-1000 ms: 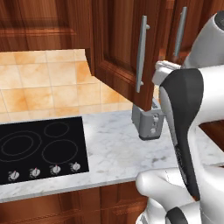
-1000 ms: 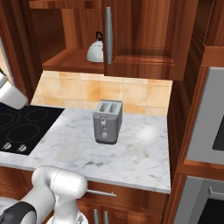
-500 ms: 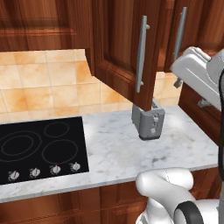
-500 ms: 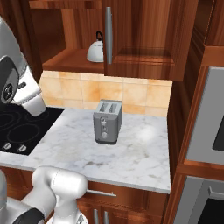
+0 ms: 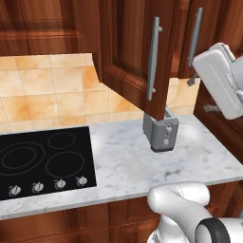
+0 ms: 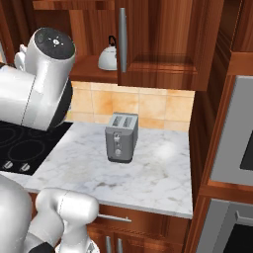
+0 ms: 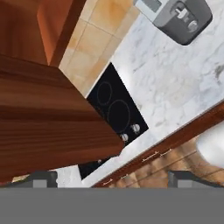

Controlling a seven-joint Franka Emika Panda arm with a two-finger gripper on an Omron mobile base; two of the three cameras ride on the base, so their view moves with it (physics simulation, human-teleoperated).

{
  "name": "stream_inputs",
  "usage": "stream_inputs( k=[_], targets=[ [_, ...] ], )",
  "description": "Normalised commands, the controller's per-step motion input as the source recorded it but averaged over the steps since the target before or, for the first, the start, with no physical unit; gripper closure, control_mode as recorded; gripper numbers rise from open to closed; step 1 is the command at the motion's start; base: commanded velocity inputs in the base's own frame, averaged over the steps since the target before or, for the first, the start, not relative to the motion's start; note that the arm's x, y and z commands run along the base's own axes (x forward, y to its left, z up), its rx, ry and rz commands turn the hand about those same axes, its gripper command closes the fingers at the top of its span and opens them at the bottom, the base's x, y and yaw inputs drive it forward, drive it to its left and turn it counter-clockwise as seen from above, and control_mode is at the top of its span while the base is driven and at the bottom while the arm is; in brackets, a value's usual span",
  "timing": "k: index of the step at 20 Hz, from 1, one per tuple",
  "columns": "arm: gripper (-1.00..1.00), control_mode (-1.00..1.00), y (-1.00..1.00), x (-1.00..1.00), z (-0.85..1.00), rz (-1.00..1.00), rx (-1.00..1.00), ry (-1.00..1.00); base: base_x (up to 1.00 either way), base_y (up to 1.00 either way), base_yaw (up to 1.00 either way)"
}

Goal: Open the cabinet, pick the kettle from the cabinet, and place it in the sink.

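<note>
Dark reddish-brown wooden wall cabinet (image 6: 163, 44): one door (image 5: 130, 52) swung open toward near side, long silver bar handle (image 5: 153, 59) vertical on it. White marble counter (image 5: 142, 163) below. Black glass cooktop (image 5: 42, 161) at counter left. Boxy grey two-slot toaster (image 6: 121, 137) on counter, right of cooktop. Squat white kettle (image 6: 108, 57) with black arched handle upright on inner cabinet shelf, left of door edge. Two-finger gripper (image 7: 111, 177): fingers (image 7: 41, 177) spread wide, nothing between them.

Rolled view: cabinet (image 7: 48, 127) wood near, cooktop (image 7: 116, 116) and toaster (image 7: 181, 15) on the marble counter (image 7: 175, 83) beyond
</note>
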Motion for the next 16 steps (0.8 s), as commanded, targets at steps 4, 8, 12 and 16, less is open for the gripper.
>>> stream_inputs(
  k=[4, 8, 12, 16],
  targets=[
    [-1.00, -1.00, 0.03, 0.34, -0.04, 0.10, 0.25, 0.02, 0.00, 0.00, 0.00],
    [-1.00, -1.00, 0.01, 0.34, -0.02, 0.11, 0.24, 0.05, 0.00, 0.00, 0.00],
    [-1.00, -1.00, 0.05, 0.27, -0.01, 0.13, 0.20, 0.04, 0.00, 0.00, 0.00],
    [-1.00, -1.00, 0.14, 0.28, 0.00, 0.12, 0.16, 0.01, 0.00, 0.00, 0.00]
  ],
)
